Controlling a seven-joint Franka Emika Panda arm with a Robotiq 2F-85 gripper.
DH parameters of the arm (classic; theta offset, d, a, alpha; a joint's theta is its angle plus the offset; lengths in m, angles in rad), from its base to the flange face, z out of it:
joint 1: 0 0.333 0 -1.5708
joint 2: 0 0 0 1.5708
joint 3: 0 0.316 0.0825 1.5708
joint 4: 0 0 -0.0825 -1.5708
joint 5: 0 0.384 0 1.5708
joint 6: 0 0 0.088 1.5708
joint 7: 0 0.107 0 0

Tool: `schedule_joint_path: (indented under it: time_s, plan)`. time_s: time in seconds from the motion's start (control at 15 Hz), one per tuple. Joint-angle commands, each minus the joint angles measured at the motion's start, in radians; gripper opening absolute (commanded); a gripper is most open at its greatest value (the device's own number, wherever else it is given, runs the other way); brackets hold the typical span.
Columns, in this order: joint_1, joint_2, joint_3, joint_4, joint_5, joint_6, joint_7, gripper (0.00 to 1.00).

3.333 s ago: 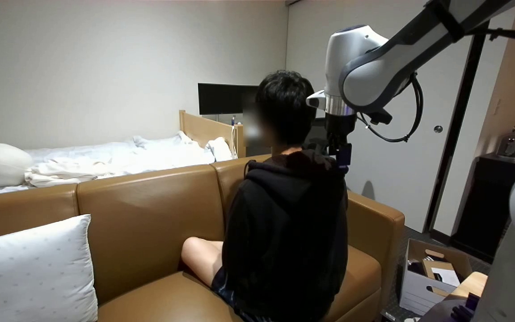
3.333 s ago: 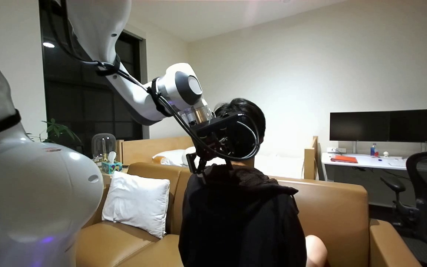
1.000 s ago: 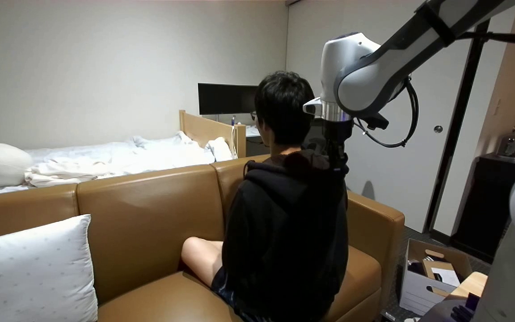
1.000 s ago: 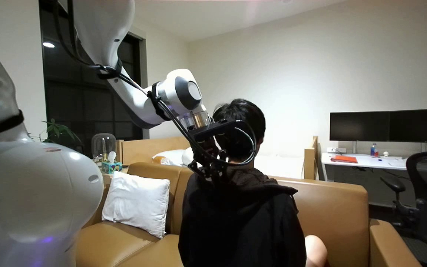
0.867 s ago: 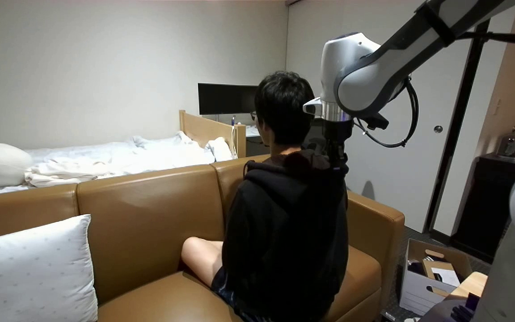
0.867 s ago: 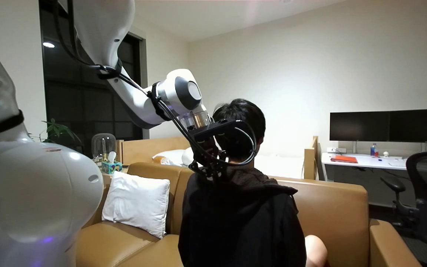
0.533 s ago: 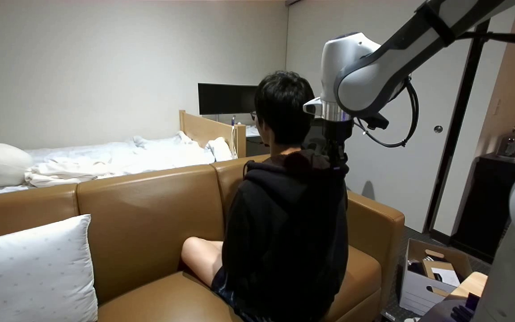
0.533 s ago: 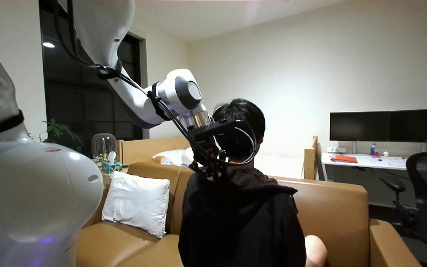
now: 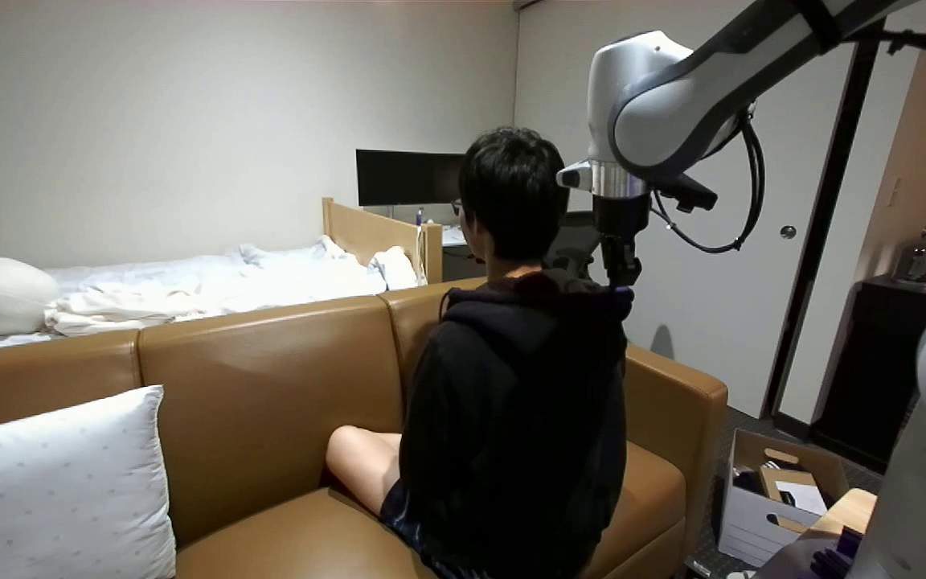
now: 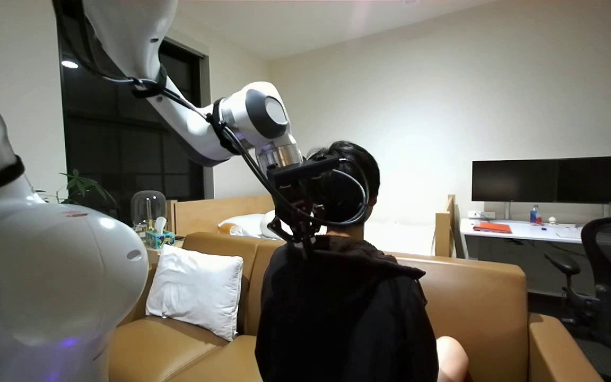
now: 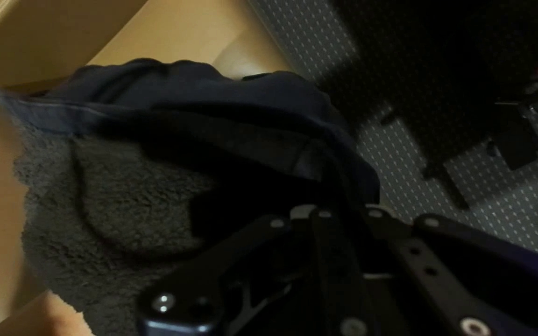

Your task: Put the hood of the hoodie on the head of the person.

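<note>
Gripper [image 11: 341,207]: jaws drawn together, pinching the edge of the hood [image 11: 143,196] in the wrist view; the cloth between the fingertips is too dark to judge how much is caught. Hood lies down behind the neck of the person [image 10: 348,323], below the head [image 9: 511,193], its fleece side showing.

Versus 0.5 s ago: arm [image 9: 660,129] and gripper stand higher in both exterior views. In an exterior view, the pinched corner [image 9: 627,302] has risen with them and lies slightly further right. Person's pose reads unchanged over that interval. Versus 3.3 s ago: fingers were spread apart then; now they meet at the cloth.

Surroundings: person sits on the tan sofa [image 9: 270,378], wearing the black hoodie [image 9: 511,442]; white pillow [image 9: 61,482] at the left on the sofa, bed [image 9: 374,229] on its far side, storage box [image 9: 748,519] on the floor at right.
</note>
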Motion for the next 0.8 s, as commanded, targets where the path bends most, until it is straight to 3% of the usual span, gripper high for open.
schedule_joint_path:
  time_s: [0.0, 0.73]
  plan:
    - [-0.004, -0.094, -0.026, 0.04, 0.038, -0.115, -0.06, 0.02]
    - [-0.019, -0.128, -0.068, 0.25, 0.019, -0.232, -0.051, 0.02]
